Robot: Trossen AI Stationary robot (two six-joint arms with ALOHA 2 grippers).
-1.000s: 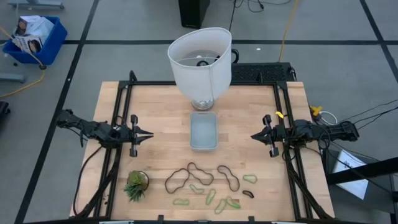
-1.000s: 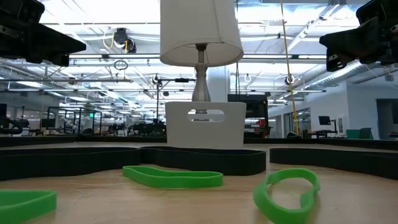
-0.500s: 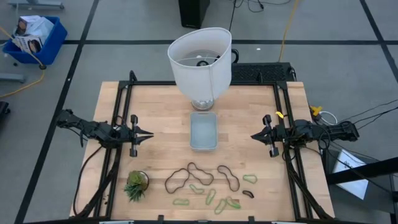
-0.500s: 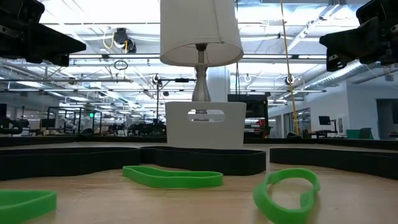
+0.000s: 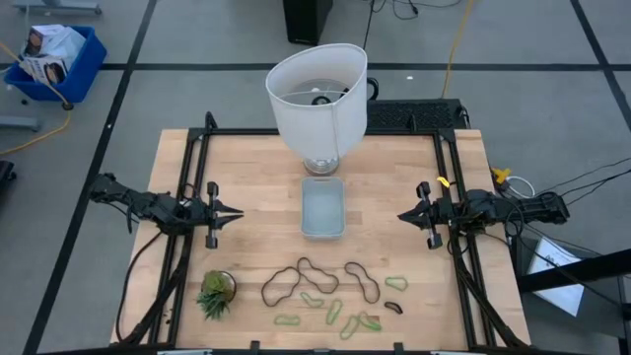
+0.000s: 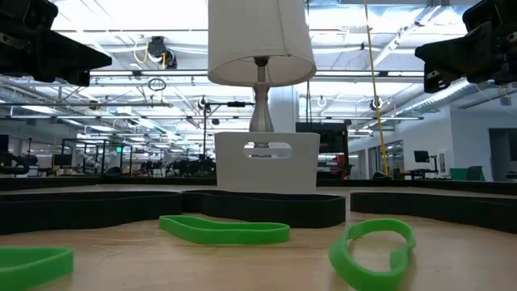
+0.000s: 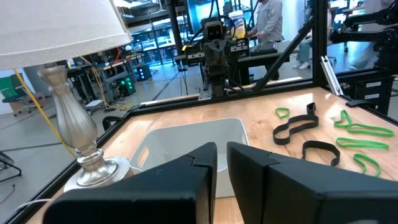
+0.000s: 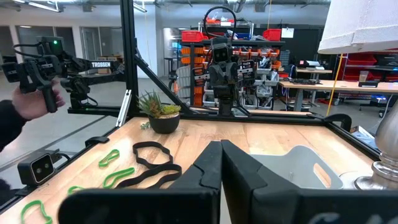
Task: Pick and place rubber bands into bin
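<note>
A wooden table (image 5: 246, 168) was seen from above, with a pale grey-blue bin (image 5: 322, 206) at its centre, just in front of a white lampshade (image 5: 315, 91). Dark and green rubber bands (image 5: 325, 291) were scattered near the front edge, well apart from the bin. The left gripper (image 5: 237, 213) was held at the left side, its fingers nearly together. The right gripper (image 5: 402, 215) was held at the right side, its fingers together. A small potted plant (image 5: 216, 292) was set at the front left.

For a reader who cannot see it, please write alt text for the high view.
Rubber bands, dark and green, lie scattered on the wooden table below an empty grey-blue bin. The left gripper and right gripper wait at opposite sides, a white lamp behind the bin.
</note>
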